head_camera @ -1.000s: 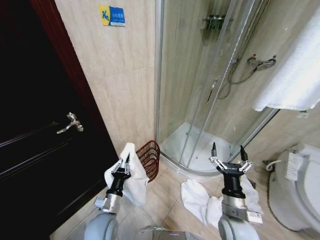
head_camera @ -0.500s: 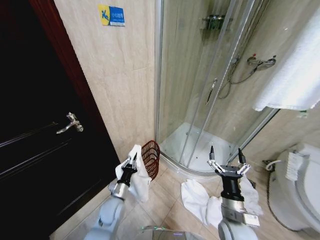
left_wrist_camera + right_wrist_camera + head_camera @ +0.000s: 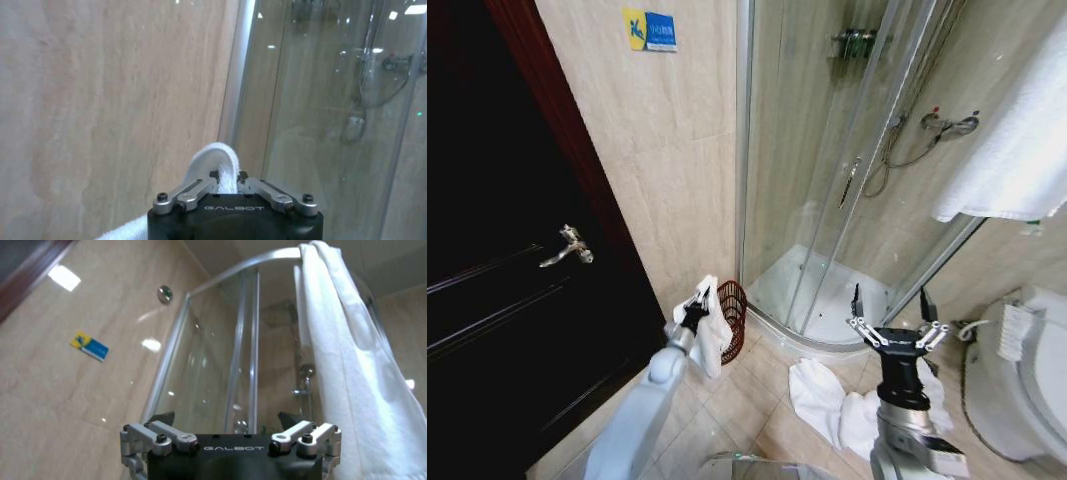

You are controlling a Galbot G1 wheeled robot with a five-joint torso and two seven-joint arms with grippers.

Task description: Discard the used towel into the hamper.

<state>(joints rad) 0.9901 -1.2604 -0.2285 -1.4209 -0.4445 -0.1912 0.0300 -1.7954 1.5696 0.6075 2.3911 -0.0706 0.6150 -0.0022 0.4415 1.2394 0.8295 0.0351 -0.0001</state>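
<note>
My left gripper [image 3: 698,300] is shut on a white used towel [image 3: 712,330], holding it up right beside the rim of the hamper [image 3: 734,318], a dark reddish-brown wicker basket at the foot of the tiled wall. In the left wrist view a loop of the towel [image 3: 215,161] rises between the closed fingers [image 3: 200,186]. My right gripper [image 3: 890,312] stands open, fingers up, over the floor on the right; the right wrist view shows its spread fingertips [image 3: 160,419].
More white towels [image 3: 832,400] lie heaped on the floor by my right arm. The glass shower enclosure [image 3: 847,190] stands behind, a dark door [image 3: 517,300] on the left, a toilet [image 3: 1027,370] at the right edge. A white towel [image 3: 1017,150] hangs high right.
My left arm has reached forward and down, carrying the towel from in front of the hamper to right beside its rim. The right gripper shifted slightly right.
</note>
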